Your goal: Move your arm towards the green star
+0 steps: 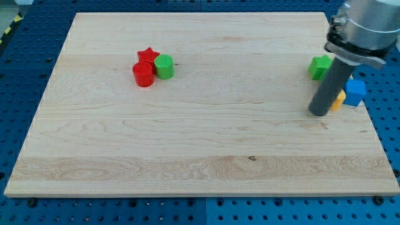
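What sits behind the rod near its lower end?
A yellow block pokes out beside my tip, mostly covered, shape unclear. The blue block adjoins it; the green star is partly hidden.

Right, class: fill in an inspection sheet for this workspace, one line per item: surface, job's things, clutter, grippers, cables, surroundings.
Surface: pale wooden board, flat, with a small dark knot near the view's bottom.
Job's things: green star at the view's right, partly hidden by the rod.
Clutter: red star, red cylinder and green cylinder clustered at upper left; blue block and yellow block at right.
Grippers: one, a dark rod; my tip sits just below the green star, beside the yellow block.
Cables: nothing seen.
Surroundings: blue perforated base.
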